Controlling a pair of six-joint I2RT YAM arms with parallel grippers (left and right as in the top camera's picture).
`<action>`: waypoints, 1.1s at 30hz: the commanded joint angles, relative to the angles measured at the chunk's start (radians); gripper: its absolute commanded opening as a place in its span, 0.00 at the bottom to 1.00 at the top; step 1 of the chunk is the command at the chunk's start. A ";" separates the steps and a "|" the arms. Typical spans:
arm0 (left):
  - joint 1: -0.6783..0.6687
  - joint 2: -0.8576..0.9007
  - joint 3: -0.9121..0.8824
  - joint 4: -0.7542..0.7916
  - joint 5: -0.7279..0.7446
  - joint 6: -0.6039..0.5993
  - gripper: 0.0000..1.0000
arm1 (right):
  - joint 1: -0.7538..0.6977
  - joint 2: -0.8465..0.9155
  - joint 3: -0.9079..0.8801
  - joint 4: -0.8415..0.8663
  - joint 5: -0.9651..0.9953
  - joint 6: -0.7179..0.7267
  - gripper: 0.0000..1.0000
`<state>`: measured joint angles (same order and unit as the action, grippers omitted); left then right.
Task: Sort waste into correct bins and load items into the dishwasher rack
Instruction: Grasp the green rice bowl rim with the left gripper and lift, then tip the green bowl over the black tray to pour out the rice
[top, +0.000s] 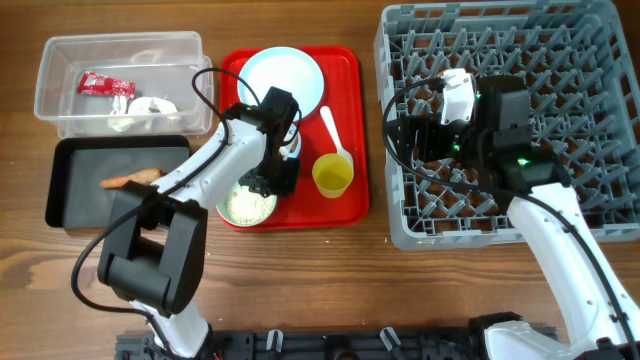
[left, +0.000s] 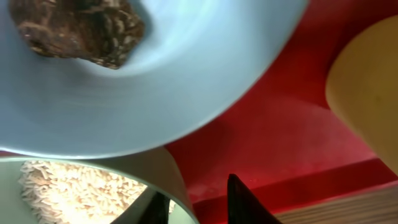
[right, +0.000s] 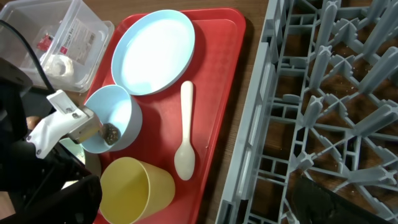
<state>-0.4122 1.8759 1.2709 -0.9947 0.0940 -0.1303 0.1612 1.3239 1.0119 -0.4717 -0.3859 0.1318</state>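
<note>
Overhead view: illumination is bright, even and diffuse, coming from above. The brown wooden table (top: 300, 290) carries only soft, short shadows beside the arms. The flat red plastic serving tray (top: 352, 100) appears saturated but not clipped.

Left wrist view: extreme close range. The round pale blue bowl (left: 186, 81) and the small yellow cup (left: 367, 93) render soft, while the white rice-like grains (left: 56, 183) are moderately sharp.

Right wrist view: the centre is sharp. A broad soft sheen lies on the round pale blue plate (right: 152, 53). The large grey plastic lattice rack (right: 264, 93) is stretched toward the right edge.
</note>
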 joint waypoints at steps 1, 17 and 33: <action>-0.005 0.019 0.005 0.032 -0.031 -0.014 0.20 | 0.004 0.010 0.020 -0.001 -0.019 0.009 1.00; 0.017 -0.055 0.101 -0.068 -0.031 -0.148 0.04 | 0.004 0.010 0.020 0.000 -0.019 0.009 1.00; 0.675 -0.200 0.249 -0.132 0.213 -0.031 0.04 | 0.004 0.010 0.020 0.041 -0.019 0.010 1.00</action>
<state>0.1349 1.6714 1.5288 -1.1694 0.1371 -0.2417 0.1612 1.3239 1.0119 -0.4335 -0.3859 0.1318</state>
